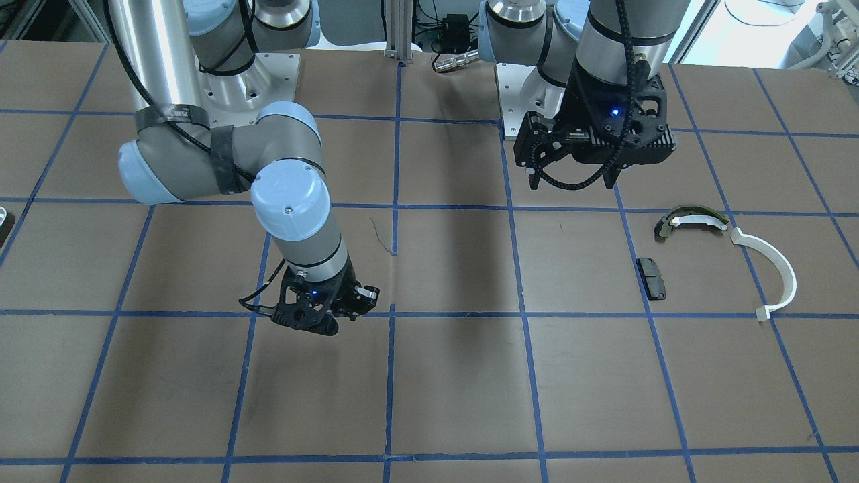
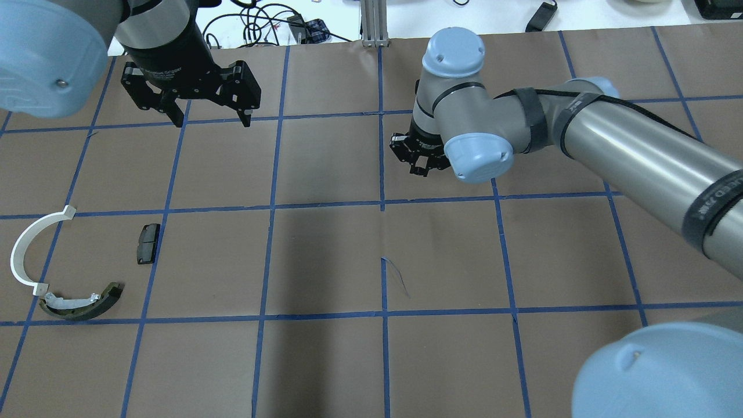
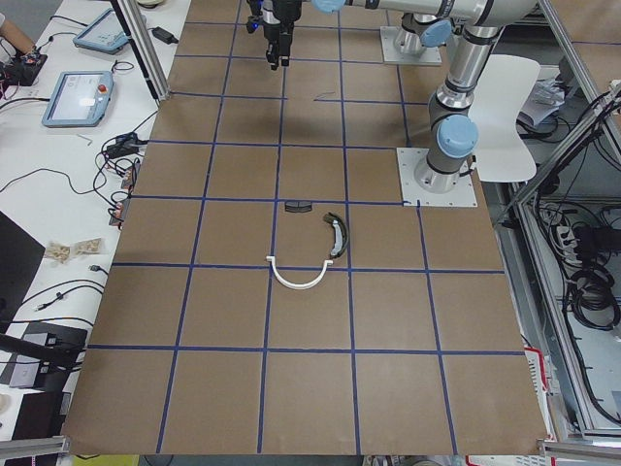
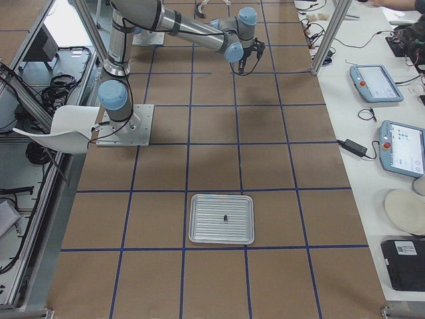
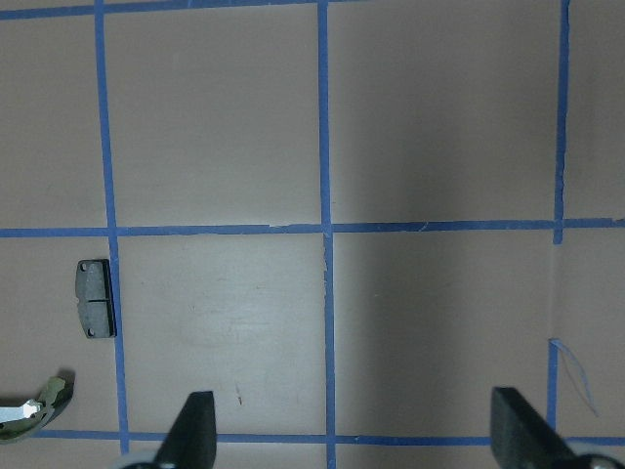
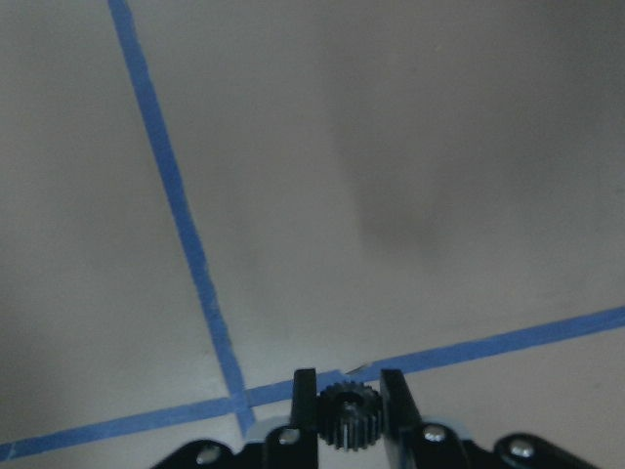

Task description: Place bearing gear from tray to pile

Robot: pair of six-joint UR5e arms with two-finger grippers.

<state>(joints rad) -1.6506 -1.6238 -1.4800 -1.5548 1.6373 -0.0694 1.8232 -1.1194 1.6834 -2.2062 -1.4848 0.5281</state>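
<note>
My right gripper [image 6: 349, 393] is shut on a small black bearing gear [image 6: 349, 420], held just above the brown table near a blue tape crossing. The overhead view shows that gripper [image 2: 419, 167] a little right of the table's middle line. The pile lies far off on my left side: an olive-and-white brake shoe [image 2: 81, 305], a thin white half-ring arc [image 2: 26, 252] and a small black pad [image 2: 148, 242]. My left gripper [image 2: 212, 119] hangs open and empty beyond the pile. The metal tray [image 4: 199, 219] sits at my far right end with one small dark part [image 4: 226, 217] in it.
The table is brown paper with a blue tape grid. The left wrist view has the black pad [image 5: 95, 298] and the brake shoe's tip [image 5: 29, 408] at lower left. Tablets and cables lie on the side bench [image 4: 378, 83] past the table's far edge.
</note>
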